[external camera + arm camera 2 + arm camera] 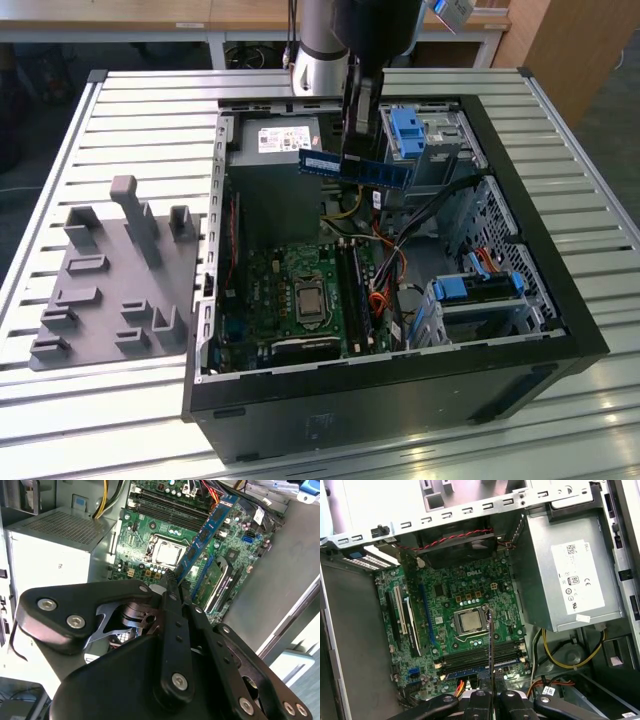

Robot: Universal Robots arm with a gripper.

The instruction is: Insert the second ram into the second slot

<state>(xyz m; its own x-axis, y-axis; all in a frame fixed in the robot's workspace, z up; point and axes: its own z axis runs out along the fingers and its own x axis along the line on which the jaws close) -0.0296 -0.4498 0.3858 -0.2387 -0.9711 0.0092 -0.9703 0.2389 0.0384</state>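
1. The slatted metal surface (130, 100) carries an open black computer case (400, 400). A grey fixture plate (110, 270) lies on the surface at 9 o'clock of the case in the exterior view.
2. Inside the case, the grey power supply (275, 140) sits at 10 o'clock and the green motherboard (290, 290) at 8 o'clock. Drive cages with light-blue tabs (405, 130) stand at 1 and 4 o'clock.
3. The arm (320, 40) reaches down over the 12 o'clock edge of the case.
4. The fingers (356, 140) are closed flat on the second ram (355, 168), gripping it near mid-length. The stick's two ends project to either side of the fingers.
5. The second ram hangs in the air, roughly level, between the power supply and the 1 o'clock drive cage. It is at 12 o'clock of the memory slots (355, 290), well apart from them, and touches no part of the case.
6. In the first wrist view the second ram (490, 650) appears edge-on between the fingers (481, 700), crossing over the memory slots (480, 657) and the processor socket (470, 621).
7. In the second wrist view the second ram (207, 530) extends from the fingers (170, 595) above the motherboard (150, 535).
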